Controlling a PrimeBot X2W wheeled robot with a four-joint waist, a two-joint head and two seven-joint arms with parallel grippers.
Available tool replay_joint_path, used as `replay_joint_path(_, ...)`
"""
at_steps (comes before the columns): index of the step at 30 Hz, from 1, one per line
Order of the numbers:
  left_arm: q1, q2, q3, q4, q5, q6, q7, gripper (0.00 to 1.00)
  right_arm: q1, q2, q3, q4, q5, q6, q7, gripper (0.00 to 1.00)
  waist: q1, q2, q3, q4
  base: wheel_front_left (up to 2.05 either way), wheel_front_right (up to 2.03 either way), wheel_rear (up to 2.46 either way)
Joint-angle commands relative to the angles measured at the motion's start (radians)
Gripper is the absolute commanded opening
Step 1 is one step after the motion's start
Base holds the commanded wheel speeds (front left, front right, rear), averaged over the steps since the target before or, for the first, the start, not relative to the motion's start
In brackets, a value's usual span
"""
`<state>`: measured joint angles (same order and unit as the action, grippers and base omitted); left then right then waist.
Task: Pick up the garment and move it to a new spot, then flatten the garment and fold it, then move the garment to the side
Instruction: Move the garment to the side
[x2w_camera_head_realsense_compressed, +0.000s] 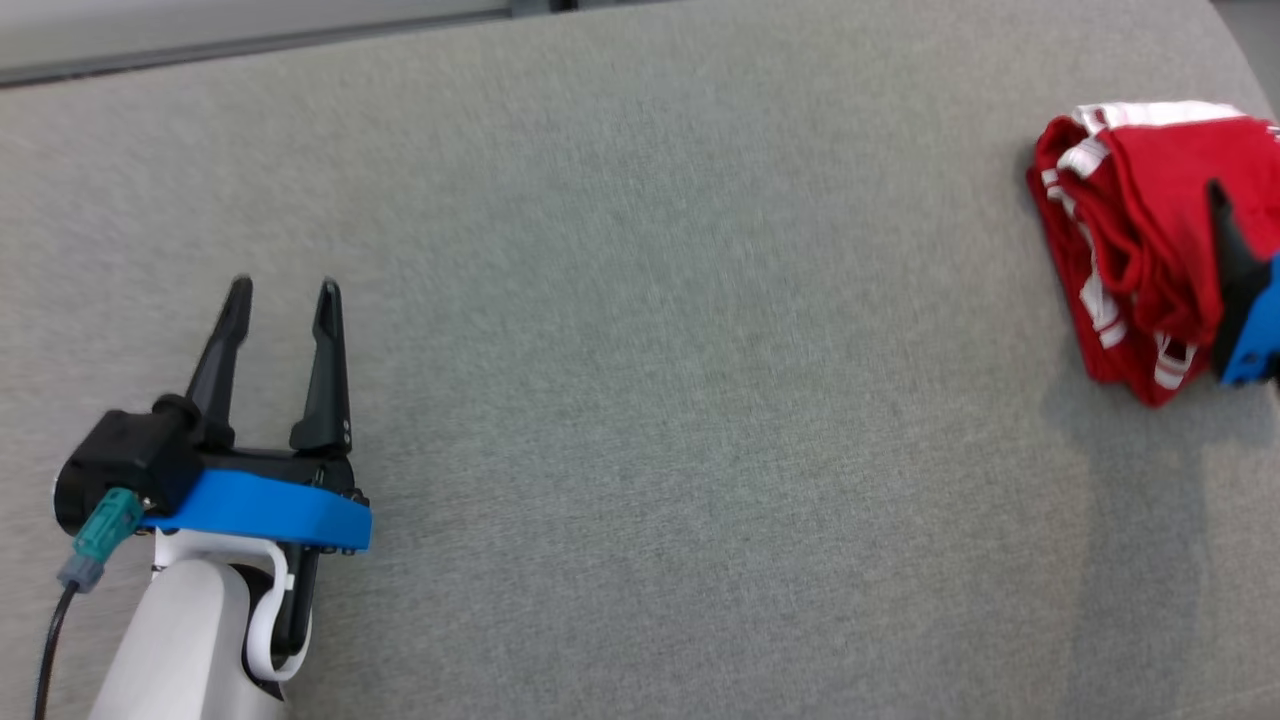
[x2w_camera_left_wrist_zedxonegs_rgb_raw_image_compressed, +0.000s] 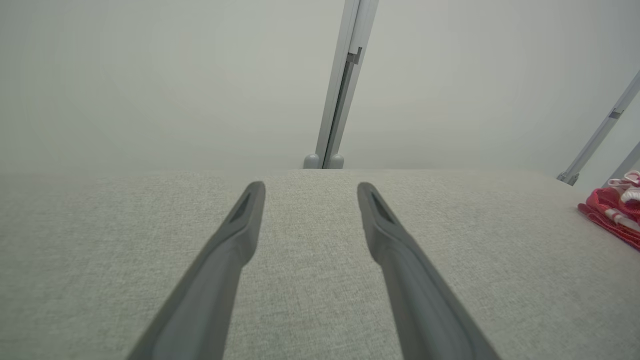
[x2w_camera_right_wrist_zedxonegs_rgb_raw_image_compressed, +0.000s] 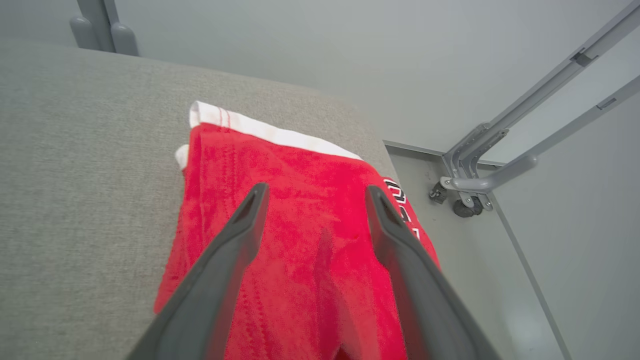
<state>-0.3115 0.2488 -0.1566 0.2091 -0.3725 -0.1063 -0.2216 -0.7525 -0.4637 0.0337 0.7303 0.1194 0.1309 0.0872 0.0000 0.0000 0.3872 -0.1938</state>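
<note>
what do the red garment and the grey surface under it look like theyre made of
Red garment: probably a soft knit or terry-like fabric, matte; up close its face looks fuzzy and finely ribbed, with white trim bands. Grey surface: seemingly woven upholstery cloth, matte, with a fine speckled weave; what lies beneath can't be told.

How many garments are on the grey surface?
1. The red garment with white trim lies folded at the right end of the grey surface, the open right gripper over it. The head view crops that side, so more could be hidden.
</note>
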Motion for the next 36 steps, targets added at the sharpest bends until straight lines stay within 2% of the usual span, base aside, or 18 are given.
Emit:
replay_joint_path(1,0.023,-0.007,0.002,0.016,-0.010,0.000,-0.012,1.00,0.069,0.034,-0.026,-0.045,0.024,0.000,-0.032,1.00,0.0000,0.0000,-0.053,-0.004,0.00,0.00,0.00)
replay_joint_path(3,0.033,-0.012,0.003,0.028,-0.016,0.000,-0.016,1.00,0.102,0.048,-0.033,-0.070,0.030,0.000,-0.045,1.00,0.0000,0.0000,-0.075,0.003,0.00,0.00,0.00)
replay_joint_path(7,0.075,-0.020,0.019,0.056,-0.026,0.007,-0.029,1.00,0.241,0.111,-0.029,-0.210,0.092,0.000,-0.082,1.00,0.0000,0.0000,-0.153,0.024,0.00,0.00,0.00)
replay_joint_path(12,0.124,-0.034,0.035,0.089,-0.036,0.009,-0.039,1.00,0.412,0.154,-0.037,-0.382,0.133,0.000,-0.101,1.00,0.0000,0.0000,-0.227,0.068,0.00,0.00,0.00)
replay_joint_path(22,0.182,-0.063,0.039,0.153,-0.023,0.002,-0.044,1.00,0.661,0.249,-0.074,-0.651,0.122,0.000,-0.099,1.00,0.0000,0.0000,-0.319,0.170,0.00,0.00,0.00)
replay_joint_path(28,0.212,-0.080,0.039,0.171,-0.016,-0.009,-0.044,1.00,0.726,0.309,-0.134,-0.694,0.107,0.000,-0.130,1.00,0.0000,0.0000,-0.356,0.206,0.00,0.00,0.00)
replay_joint_path(36,0.226,-0.096,0.036,0.196,-0.009,-0.018,-0.044,1.00,0.762,0.342,-0.160,-0.629,0.094,0.000,-0.176,1.00,0.0000,0.0000,-0.396,0.231,0.00,0.00,0.00)
